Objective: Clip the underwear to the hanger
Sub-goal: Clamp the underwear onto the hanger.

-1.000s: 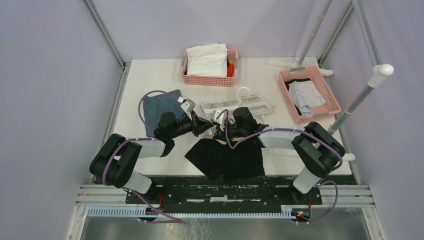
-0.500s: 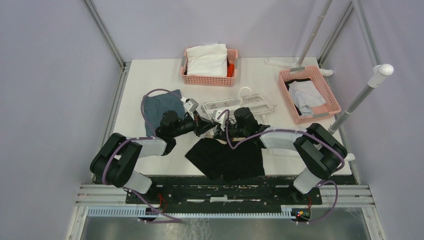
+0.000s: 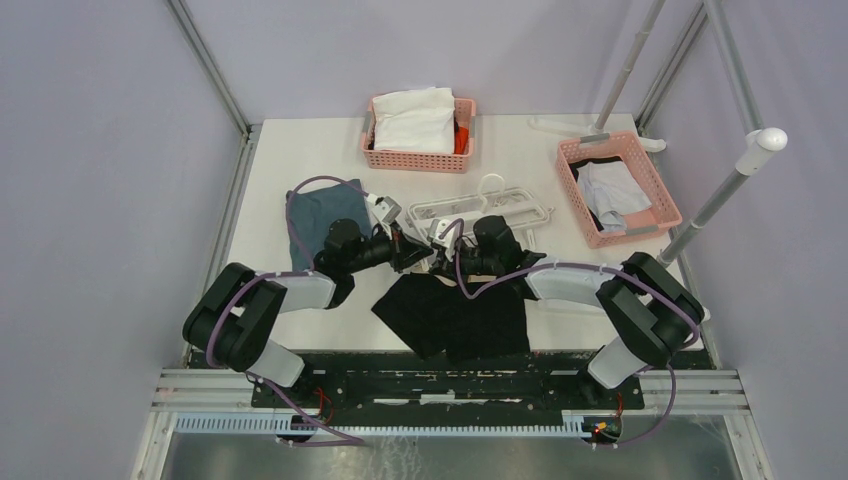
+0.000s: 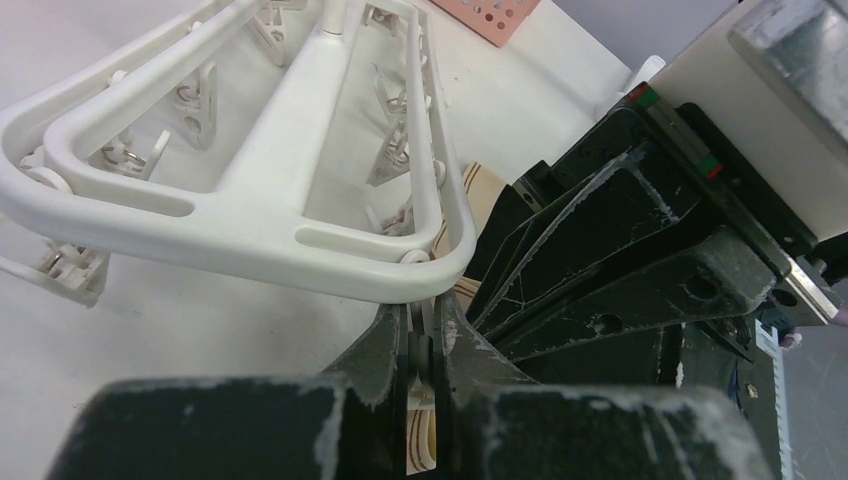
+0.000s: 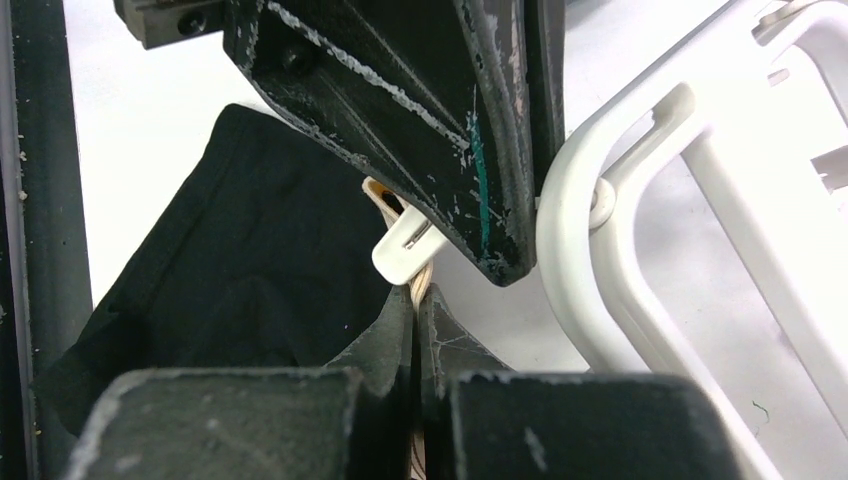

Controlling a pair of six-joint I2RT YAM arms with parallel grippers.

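White table (image 3: 300,150), lavender walls: the underwear (image 5: 250,260) lies flat at the near edge, centre, with its tan waistband (image 4: 468,190) lifted on the far side toward the hanger (image 4: 240,225). The hanger is just beyond, its near corner held up off the table, its long side running across the table like the waistband. My right gripper (image 5: 415,320) is pressed together on the waistband edge and my left gripper (image 4: 420,325) pinches a small white clip (image 5: 405,250) at the hanger's near corner, so the two nearly touch. The clip sits just above the pinched edge, so I judge the fabric goes up into it next, right arm feeding, left steadying.
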